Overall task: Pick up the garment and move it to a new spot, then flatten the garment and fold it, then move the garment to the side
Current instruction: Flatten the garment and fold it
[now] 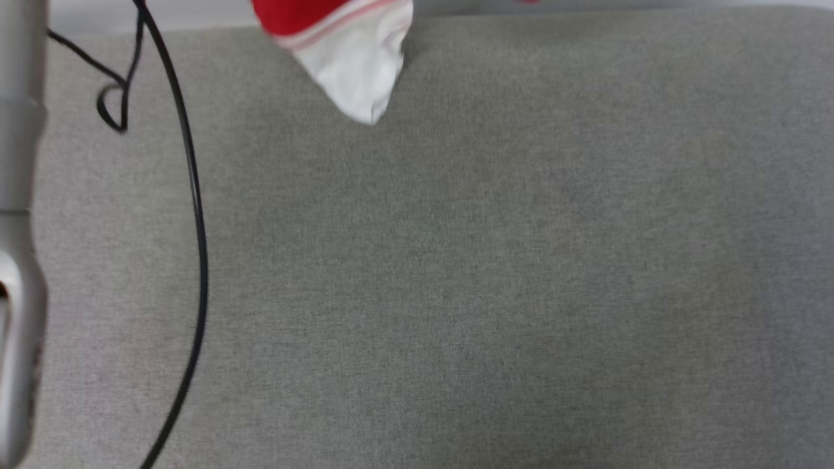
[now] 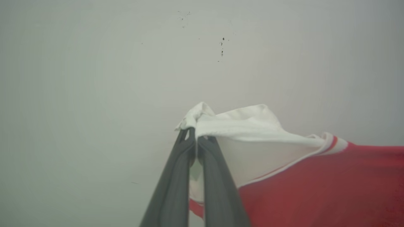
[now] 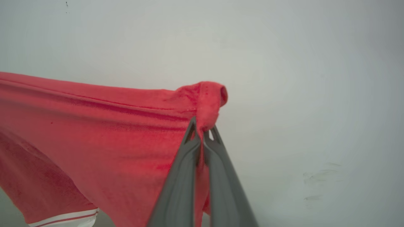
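Head view: the garment [image 1: 352, 58] hangs at the far edge of the grey desk [image 1: 495, 273], left of centre, white sleeve lowest. A black cable [image 1: 195, 215] curves along the desk's left side.

Left wrist view: the left pincer [image 2: 196, 134] is clamped on bunched white sleeve, with red cloth stretching away to the right.

Right wrist view: the right pincer [image 3: 203, 129] pinches a red corner, and the garment is pulled taut to the left.

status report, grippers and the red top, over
Left gripper shut on white sleeve of the top, right gripper shut on its red corner. Top held up, stretched between them. Black cable loops at the left of the grey surface.
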You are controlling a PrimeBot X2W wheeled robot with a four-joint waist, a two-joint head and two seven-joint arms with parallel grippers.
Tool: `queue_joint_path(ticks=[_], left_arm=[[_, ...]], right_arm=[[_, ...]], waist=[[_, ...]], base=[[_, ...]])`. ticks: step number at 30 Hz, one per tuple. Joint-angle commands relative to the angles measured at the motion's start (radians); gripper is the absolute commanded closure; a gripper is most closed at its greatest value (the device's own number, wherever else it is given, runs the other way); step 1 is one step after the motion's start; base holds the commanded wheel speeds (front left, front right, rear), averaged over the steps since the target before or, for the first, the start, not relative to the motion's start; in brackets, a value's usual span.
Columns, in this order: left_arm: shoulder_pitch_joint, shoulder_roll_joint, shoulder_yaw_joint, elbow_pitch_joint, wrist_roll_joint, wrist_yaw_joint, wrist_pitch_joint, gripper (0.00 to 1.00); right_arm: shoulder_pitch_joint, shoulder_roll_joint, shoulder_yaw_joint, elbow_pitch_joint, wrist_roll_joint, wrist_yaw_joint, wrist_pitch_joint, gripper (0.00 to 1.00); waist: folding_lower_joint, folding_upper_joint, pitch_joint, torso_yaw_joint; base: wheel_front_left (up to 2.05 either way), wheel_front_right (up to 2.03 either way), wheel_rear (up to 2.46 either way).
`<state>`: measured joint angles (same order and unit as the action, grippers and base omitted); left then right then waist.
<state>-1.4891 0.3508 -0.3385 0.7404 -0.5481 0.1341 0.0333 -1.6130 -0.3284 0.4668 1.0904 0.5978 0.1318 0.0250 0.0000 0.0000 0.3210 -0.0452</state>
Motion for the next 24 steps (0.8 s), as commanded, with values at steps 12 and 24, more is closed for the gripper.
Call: queue_joint_path(ticks=[12,24], left_arm=[[-0.127,0.028,0.005,0.036,0.004,0.011,0.011,1.0],[0.066,0.0,0.046,0.131,-0.11,-0.084,-0.032,1.0]], right_arm=[[-0.16,0.049,-0.01,0.099,-0.062,-0.002,-0.032,1.0],[0.006,0.054,0.061,0.046,0.017,-0.002,-0.026,1.0]], waist=[[0.0,0.0,0.219,0.008],[0.0,0.0,0.257,0.026]], base=[[0.0,0.0,0.0],[0.0,0.0,0.0]])
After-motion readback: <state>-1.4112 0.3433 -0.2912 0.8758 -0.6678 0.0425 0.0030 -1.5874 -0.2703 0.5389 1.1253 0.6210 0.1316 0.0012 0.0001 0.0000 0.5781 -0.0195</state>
